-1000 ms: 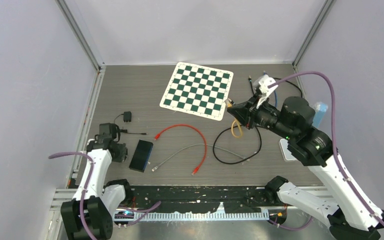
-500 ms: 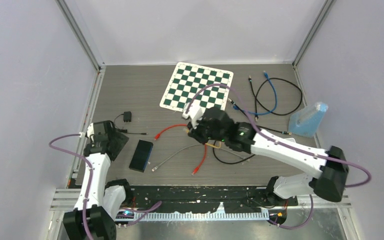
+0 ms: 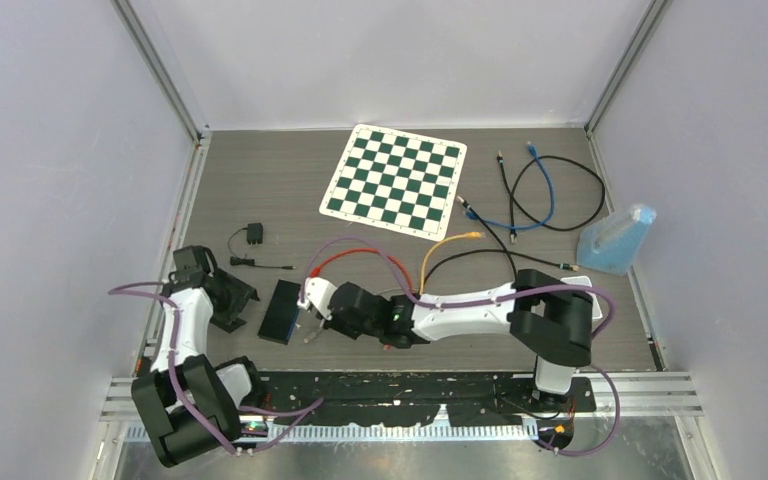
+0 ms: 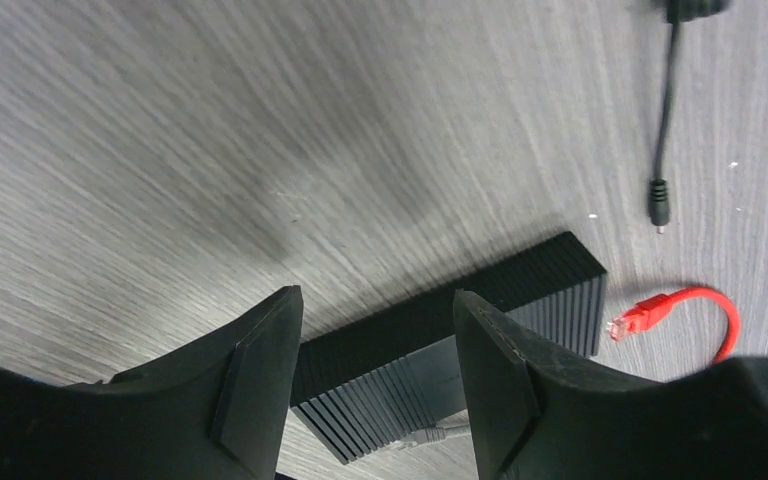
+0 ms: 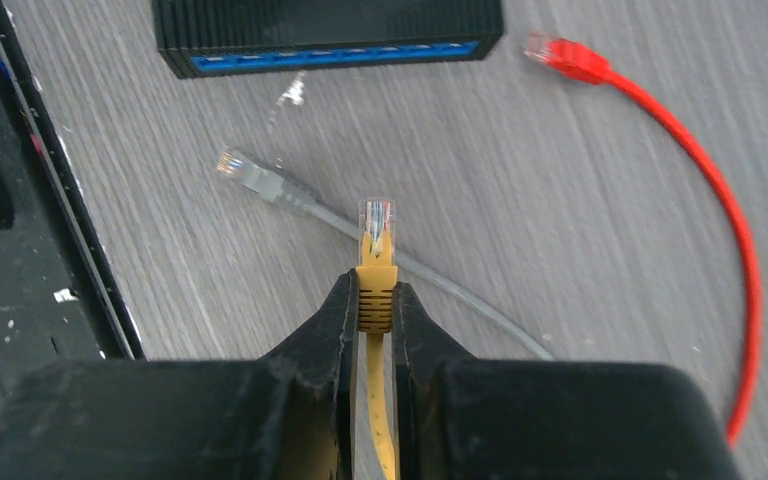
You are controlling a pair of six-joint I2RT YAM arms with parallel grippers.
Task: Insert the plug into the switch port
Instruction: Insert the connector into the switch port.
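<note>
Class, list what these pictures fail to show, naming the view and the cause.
1. Right wrist view: the switch ports are too blurred and small to count.
2. Left wrist view: the left gripper hides part of the switch.
3. Top view: the yellow plug is too small to find under the right gripper.

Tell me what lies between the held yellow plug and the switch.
In the right wrist view the stretch from yellow plug to switch is bare table; the grey plug lies left of that line.
</note>
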